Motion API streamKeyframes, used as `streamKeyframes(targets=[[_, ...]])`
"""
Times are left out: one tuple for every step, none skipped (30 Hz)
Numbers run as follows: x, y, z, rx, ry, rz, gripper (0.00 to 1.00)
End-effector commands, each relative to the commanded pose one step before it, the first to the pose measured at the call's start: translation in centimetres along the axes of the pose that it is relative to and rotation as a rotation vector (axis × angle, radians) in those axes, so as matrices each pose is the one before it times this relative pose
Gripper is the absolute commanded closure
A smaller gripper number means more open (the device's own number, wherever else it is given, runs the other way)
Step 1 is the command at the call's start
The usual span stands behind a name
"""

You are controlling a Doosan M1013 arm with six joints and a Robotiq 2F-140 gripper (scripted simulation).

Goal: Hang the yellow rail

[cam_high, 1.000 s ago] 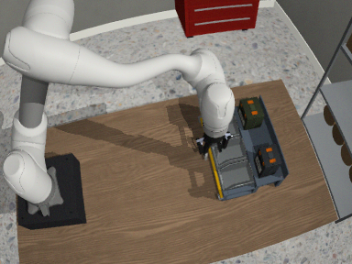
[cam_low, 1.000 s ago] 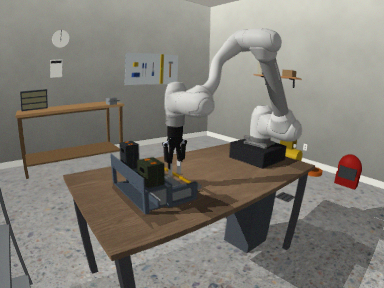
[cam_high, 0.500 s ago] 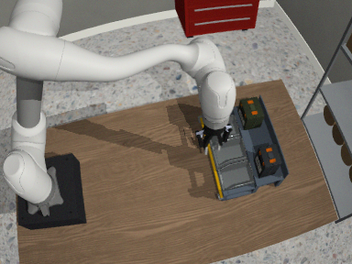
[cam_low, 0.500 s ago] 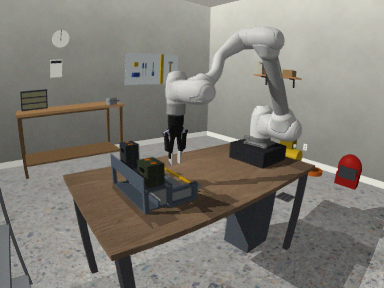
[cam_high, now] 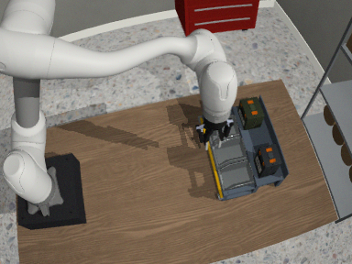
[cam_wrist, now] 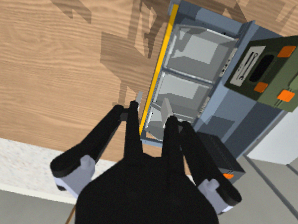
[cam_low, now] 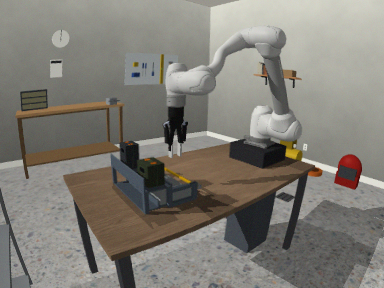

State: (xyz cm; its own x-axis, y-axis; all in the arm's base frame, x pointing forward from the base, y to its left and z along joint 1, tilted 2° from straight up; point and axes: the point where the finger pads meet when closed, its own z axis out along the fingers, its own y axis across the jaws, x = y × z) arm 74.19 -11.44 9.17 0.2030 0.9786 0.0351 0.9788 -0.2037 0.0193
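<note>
The yellow rail lies along the front edge of the grey bins, on the side facing the open table. It also shows in the exterior view and in the wrist view. My gripper hangs above the rail's middle part, clear of it, with a gap of air below the fingertips. In the wrist view the fingers stand a little apart with nothing between them. The hooks and their end plates are too small to make out, so I cannot tell how the rail sits between them.
The blue-grey rack holds a green box and a black box behind the bins. The arm's black base stands at the table's left end. A metal shelf stands off the table's right.
</note>
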Motion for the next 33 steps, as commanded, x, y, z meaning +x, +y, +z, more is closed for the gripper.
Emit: streamKeyframes(targets=[[-0.335, 0.115, -0.565, 0.00180, -0.00323, 0.00328, 0.63], [0.000, 0.000, 0.000, 0.00000, 0.00000, 0.00000, 0.63], [0.000, 0.000, 0.000, 0.00000, 0.00000, 0.00000, 0.63], [0.241, -0.093, 0.539, -0.00111, 0.00267, -0.00268, 0.63], [-0.093, 0.033, 0.054, 0.00028, -0.00067, 0.00067, 0.63], [-0.093, 0.034, 0.054, 0.00028, -0.00067, 0.00067, 0.63], [-0.093, 0.034, 0.054, 0.00028, -0.00067, 0.00067, 0.63], [-0.093, 0.034, 0.054, 0.00028, -0.00067, 0.00067, 0.63], [0.000, 0.000, 0.000, 0.00000, 0.00000, 0.00000, 0.63], [0.000, 0.000, 0.000, 0.00000, 0.00000, 0.00000, 0.63], [0.000, 0.000, 0.000, 0.00000, 0.00000, 0.00000, 0.63], [0.000, 0.000, 0.000, 0.00000, 0.00000, 0.00000, 0.63], [0.000, 0.000, 0.000, 0.00000, 0.00000, 0.00000, 0.63], [0.000, 0.000, 0.000, 0.00000, 0.00000, 0.00000, 0.63], [0.000, 0.000, 0.000, 0.00000, 0.00000, 0.00000, 0.63], [0.000, 0.000, 0.000, 0.00000, 0.00000, 0.00000, 0.63], [0.000, 0.000, 0.000, 0.00000, 0.00000, 0.00000, 0.63], [0.000, 0.000, 0.000, 0.00000, 0.00000, 0.00000, 0.63], [0.000, 0.000, 0.000, 0.00000, 0.00000, 0.00000, 0.63], [0.000, 0.000, 0.000, 0.00000, 0.00000, 0.00000, 0.63], [0.262, -0.141, 0.112, 0.00167, 0.00261, -0.00146, 0.63], [-0.084, 0.049, 0.129, -0.00042, -0.00065, 0.00037, 0.63], [-0.084, 0.049, 0.129, -0.00042, -0.00065, 0.00037, 0.63], [-0.084, 0.049, 0.129, -0.00042, -0.00065, 0.00037, 0.63], [-0.084, 0.049, 0.129, -0.00042, -0.00065, 0.00037, 0.63], [0.000, 0.000, 0.000, 0.00000, 0.00000, 0.00000, 0.63], [0.000, 0.000, 0.000, 0.00000, 0.00000, 0.00000, 0.63], [0.000, 0.000, 0.000, 0.00000, 0.00000, 0.00000, 0.63], [0.000, 0.000, 0.000, 0.00000, 0.00000, 0.00000, 0.63], [0.000, 0.000, 0.000, 0.00000, 0.00000, 0.00000, 0.63], [0.000, 0.000, 0.000, 0.00000, 0.00000, 0.00000, 0.63], [0.000, 0.000, 0.000, 0.00000, 0.00000, 0.00000, 0.63], [0.000, 0.000, 0.000, 0.00000, 0.00000, 0.00000, 0.63]])
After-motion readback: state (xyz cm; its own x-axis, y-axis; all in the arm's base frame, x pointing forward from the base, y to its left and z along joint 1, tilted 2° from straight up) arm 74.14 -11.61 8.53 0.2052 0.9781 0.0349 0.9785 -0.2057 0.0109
